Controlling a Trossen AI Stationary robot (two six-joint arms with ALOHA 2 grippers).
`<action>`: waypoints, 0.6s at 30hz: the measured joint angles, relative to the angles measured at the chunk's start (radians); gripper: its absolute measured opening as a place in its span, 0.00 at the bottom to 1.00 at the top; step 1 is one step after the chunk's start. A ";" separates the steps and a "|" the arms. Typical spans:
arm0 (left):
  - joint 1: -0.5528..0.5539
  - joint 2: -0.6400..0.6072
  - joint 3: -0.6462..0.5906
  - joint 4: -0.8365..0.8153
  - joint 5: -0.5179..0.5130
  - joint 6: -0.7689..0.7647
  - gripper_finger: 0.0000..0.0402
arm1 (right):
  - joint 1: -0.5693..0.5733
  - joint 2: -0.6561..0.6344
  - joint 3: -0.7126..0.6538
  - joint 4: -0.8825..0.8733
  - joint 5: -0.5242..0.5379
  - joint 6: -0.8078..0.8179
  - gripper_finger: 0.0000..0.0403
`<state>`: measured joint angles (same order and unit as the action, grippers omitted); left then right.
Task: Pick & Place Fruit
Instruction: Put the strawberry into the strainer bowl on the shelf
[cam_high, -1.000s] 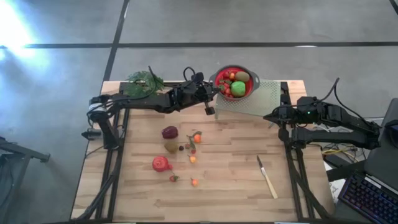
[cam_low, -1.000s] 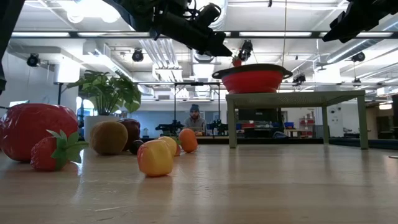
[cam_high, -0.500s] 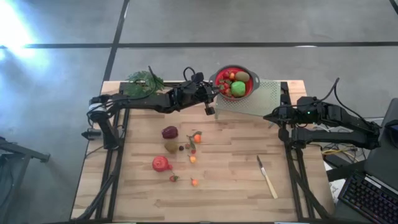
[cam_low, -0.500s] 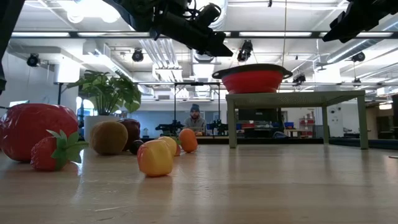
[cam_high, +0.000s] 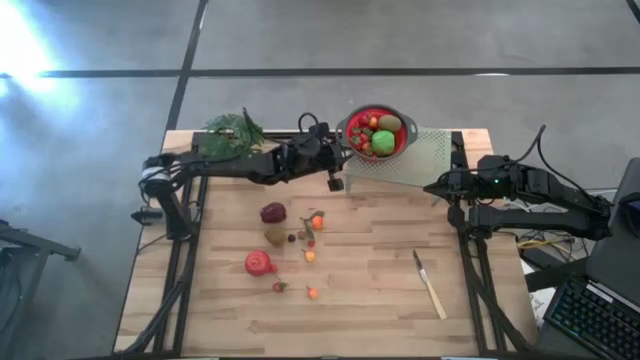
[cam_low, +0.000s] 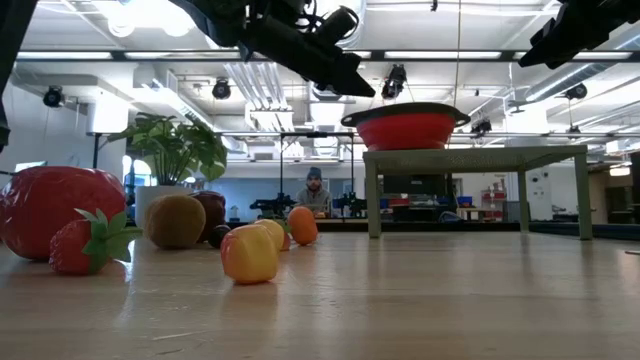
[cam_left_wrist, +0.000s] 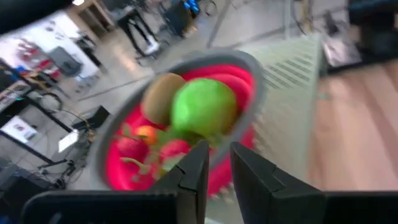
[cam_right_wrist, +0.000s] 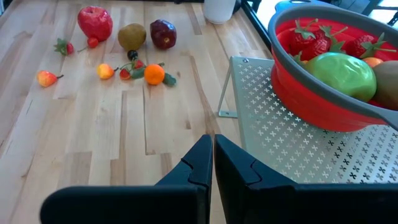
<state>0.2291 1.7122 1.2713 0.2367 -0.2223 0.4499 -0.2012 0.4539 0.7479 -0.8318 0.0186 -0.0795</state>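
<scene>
Red bowl (cam_high: 376, 133) (grey rim), green fruit (cam_high: 383, 142)

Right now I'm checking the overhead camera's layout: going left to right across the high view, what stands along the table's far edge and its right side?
Potted plant → left pincer → red colander holding fruit, on its perforated stand → right pincer.

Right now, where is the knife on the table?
In the high view the knife lies alone on the table's right side, near the front edge, apart from the loose fruit scattered left of centre and below the resting right arm.
</scene>
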 joint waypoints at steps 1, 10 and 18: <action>-0.009 -0.002 0.000 -0.026 0.000 0.003 0.18 | 0.000 0.000 0.000 0.000 0.000 0.000 0.03; -0.110 -0.048 0.013 -0.295 0.000 -0.013 0.18 | 0.000 0.000 0.000 0.000 0.000 0.000 0.03; -0.237 -0.079 0.013 -0.503 0.000 -0.107 0.20 | 0.000 0.000 0.000 0.000 0.000 0.000 0.03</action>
<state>-0.0076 1.6337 1.2842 -0.2659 -0.2226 0.3425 -0.2012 0.4540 0.7479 -0.8318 0.0189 -0.0795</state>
